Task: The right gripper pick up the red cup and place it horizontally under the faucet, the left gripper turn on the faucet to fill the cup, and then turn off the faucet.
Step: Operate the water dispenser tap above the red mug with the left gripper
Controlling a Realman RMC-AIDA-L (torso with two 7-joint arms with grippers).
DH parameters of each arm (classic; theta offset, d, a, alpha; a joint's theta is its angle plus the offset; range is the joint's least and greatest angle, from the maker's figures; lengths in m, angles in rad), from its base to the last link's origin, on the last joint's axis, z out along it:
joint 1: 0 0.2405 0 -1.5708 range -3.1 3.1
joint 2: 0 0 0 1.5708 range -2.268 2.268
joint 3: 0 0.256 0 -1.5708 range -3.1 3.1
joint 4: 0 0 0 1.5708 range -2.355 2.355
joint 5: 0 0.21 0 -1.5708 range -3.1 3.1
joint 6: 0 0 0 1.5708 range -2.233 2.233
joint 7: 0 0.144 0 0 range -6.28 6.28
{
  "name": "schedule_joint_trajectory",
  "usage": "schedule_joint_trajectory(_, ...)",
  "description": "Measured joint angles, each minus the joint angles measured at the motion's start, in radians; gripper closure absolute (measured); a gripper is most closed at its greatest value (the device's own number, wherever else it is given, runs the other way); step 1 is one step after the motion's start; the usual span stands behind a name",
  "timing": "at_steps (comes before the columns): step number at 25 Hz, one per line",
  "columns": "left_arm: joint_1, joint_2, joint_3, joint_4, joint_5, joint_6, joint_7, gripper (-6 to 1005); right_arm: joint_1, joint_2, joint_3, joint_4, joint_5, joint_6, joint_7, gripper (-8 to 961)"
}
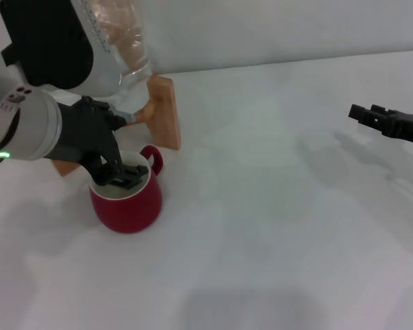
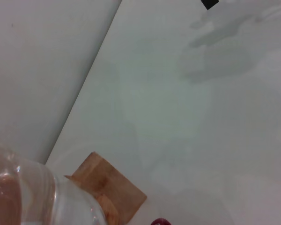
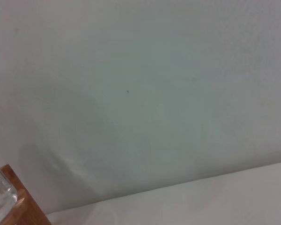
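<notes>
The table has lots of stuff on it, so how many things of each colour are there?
Red: 1, the red cup
Brown: 1, the wooden stand
Clear: 1, the glass jar
Black: 2, the left gripper above the cup and the right gripper held above the table, far to the right
Total: 5
</notes>
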Motion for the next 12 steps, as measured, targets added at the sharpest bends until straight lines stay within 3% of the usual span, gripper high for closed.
schedule_joint_trajectory(12,-0.019,0.000,0.000,-0.030,0.001,0.013,-0.001,200,-0.001,0.000,0.000,0.000,0.002,0.001,0.000,360)
